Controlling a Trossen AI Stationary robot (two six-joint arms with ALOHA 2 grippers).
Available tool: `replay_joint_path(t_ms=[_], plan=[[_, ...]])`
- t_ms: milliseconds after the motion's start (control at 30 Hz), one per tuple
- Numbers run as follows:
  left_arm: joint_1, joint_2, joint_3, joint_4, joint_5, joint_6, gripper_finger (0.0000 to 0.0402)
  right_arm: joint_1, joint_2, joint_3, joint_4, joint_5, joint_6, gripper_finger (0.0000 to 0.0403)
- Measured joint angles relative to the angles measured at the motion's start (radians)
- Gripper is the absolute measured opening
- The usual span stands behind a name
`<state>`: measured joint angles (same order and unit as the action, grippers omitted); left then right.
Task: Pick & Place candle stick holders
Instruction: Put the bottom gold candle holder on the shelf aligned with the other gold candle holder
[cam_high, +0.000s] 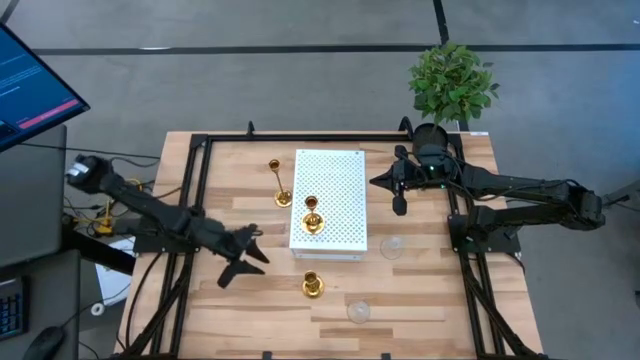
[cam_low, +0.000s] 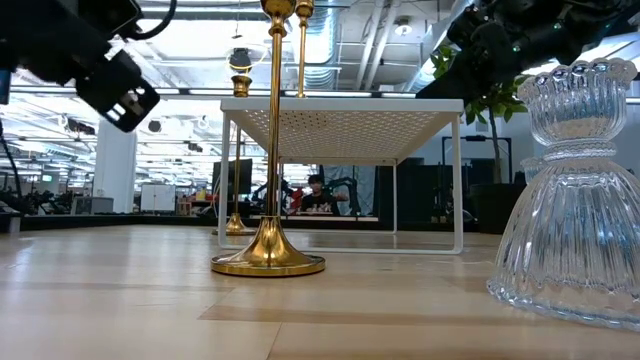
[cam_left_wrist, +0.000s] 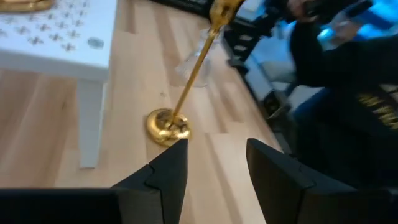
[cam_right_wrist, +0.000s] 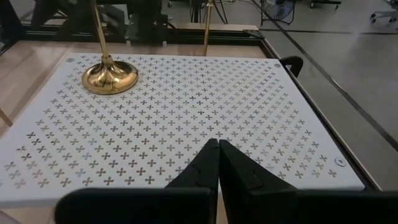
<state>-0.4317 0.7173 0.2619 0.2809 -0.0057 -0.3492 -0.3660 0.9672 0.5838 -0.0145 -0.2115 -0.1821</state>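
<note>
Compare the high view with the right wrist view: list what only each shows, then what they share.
Only the high view shows the left gripper, open over the bare table near its front, the gold holder on the table in front of the rack, two clear glass holders and the potted plant.

Both views show the right gripper with its fingers pressed shut, empty, over the rack.

Both show the white perforated rack, the gold holder standing on it and the gold holder beside it.
</note>
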Motion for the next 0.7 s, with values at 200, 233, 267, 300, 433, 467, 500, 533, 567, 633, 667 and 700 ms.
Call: replay_joint_path(t_ms=[200, 233, 267, 300, 433, 467, 500, 533, 567, 633, 667, 700], plan=[[-0.117, 0.175, 0.0, 0.182, -0.195, 0.009, 0.0163, 0.0, 0.0, 0.0, 0.0, 0.0, 0.025, 0.0], [-0.128, 0.212, 0.0, 0.229, -0.203, 0.023, 0.0163, 0.001, 0.0, 0.0, 0.0, 0.0, 0.026, 0.0], [-0.137, 0.25, 0.0, 0.28, -0.207, 0.037, 0.0163, 0.004, 0.0, 0.0, 0.0, 0.0, 0.026, 0.0], [-0.143, 0.288, 0.0, 0.332, -0.208, 0.056, 0.0163, 0.007, 0.0, 0.0, 0.0, 0.0, 0.026, 0.0], [-0.153, 0.43, 0.0, 0.512, -0.21, 0.114, 0.0163, 0.027, 0.0, 0.0, 0.0, 0.0, 0.026, 0.0], [-0.153, 0.461, 0.0, 0.552, -0.212, 0.128, 0.0163, 0.033, 0.0, 0.0, 0.0, 0.0, 0.025, 0.0], [-0.152, 0.489, 0.001, 0.587, -0.215, 0.139, 0.0163, 0.037, 0.0, 0.0, 0.0, 0.0, 0.025, 0.0], [-0.152, 0.514, 0.005, 0.607, -0.226, 0.156, 0.0163, 0.041, 0.0, 0.0, 0.0, 0.0, 0.025, 0.0], [-0.152, 0.535, 0.017, 0.61, -0.239, 0.169, 0.0163, 0.047, 0.0, 0.0, 0.0, 0.0, 0.025, 0.0], [-0.152, 0.571, 0.048, 0.613, -0.262, 0.19, 0.0163, 0.054, 0.0, 0.0, 0.0, 0.0, 0.024, 0.0], [-0.152, 0.589, 0.067, 0.617, -0.264, 0.193, 0.0163, 0.058, 0.0, 0.0, 0.0, 0.0, 0.024, 0.0], [-0.151, 0.608, 0.086, 0.618, -0.263, 0.194, 0.0163, 0.06, 0.0, 0.0, 0.0, 0.0, 0.025, 0.0]])
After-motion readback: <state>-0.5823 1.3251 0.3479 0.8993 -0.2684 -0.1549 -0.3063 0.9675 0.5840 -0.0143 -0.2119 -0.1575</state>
